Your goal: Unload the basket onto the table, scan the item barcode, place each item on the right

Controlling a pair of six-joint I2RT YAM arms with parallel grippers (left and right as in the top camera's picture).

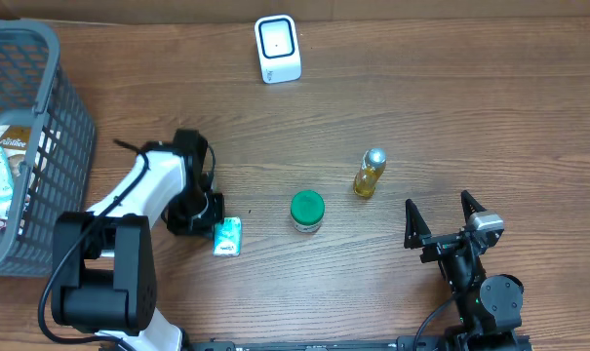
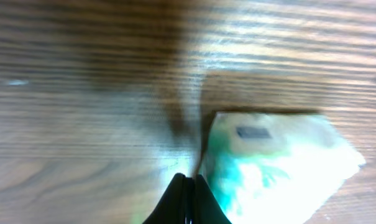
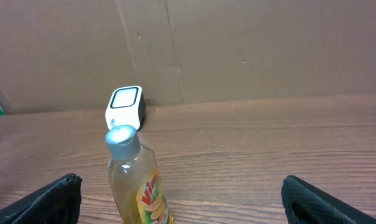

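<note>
A small green-and-white packet [image 1: 227,236] lies on the wooden table left of centre. My left gripper [image 1: 205,216] stands at its left edge. In the left wrist view the fingers [image 2: 178,196] are pressed together, and the packet's [image 2: 275,168] thin left edge runs down just to the right of their tips. A white barcode scanner [image 1: 277,49] stands at the far middle of the table. My right gripper [image 1: 437,203] rests open at the near right with nothing between its fingers. In its wrist view the right gripper [image 3: 188,202] faces the scanner [image 3: 125,107].
A yellow bottle [image 1: 370,174] with a silver cap stands just ahead of the right gripper, left of its centre line in the bottle's [image 3: 138,186] wrist view. A green-lidded jar [image 1: 307,211] sits at centre. A grey basket [image 1: 51,117] holding packets fills the left side.
</note>
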